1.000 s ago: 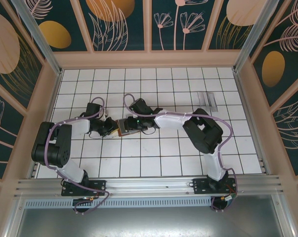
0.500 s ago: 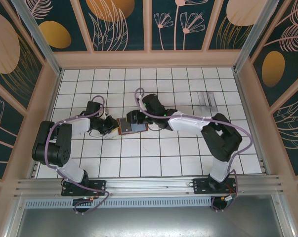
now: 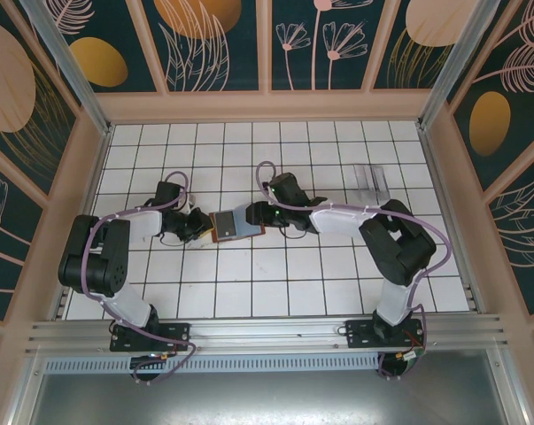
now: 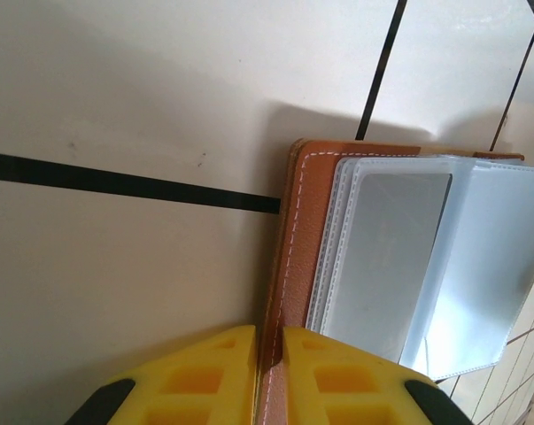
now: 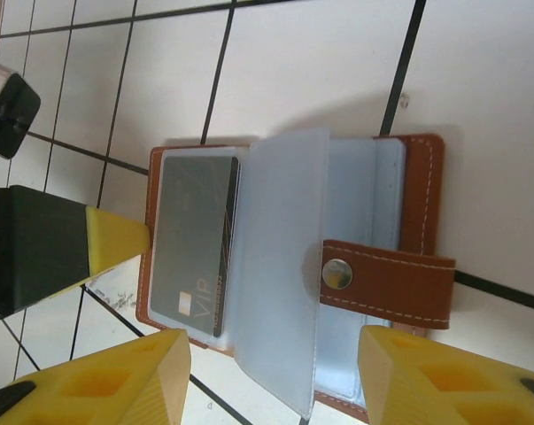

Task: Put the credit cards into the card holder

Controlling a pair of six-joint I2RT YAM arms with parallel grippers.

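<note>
Leather card holder [image 3: 236, 224] lies open on the tiled table [image 3: 320, 283], toward 9 o'clock of centre in the top view. The left gripper [image 4: 268, 341] is closed narrow on the holder's stitched brown edge at its 9 o'clock side, yellow fingers [image 4: 205, 376] pinching the leather. The right gripper [image 5: 275, 354] sits at the holder's 3 o'clock side, jaws wide apart and gripping nothing. Between them show the clear sleeves [image 5: 280, 266] and the snap tab [image 5: 386, 283]. One dark card [image 5: 196, 243] sits in a sleeve. A clear plastic rack stands well apart, toward 2 o'clock.
</note>
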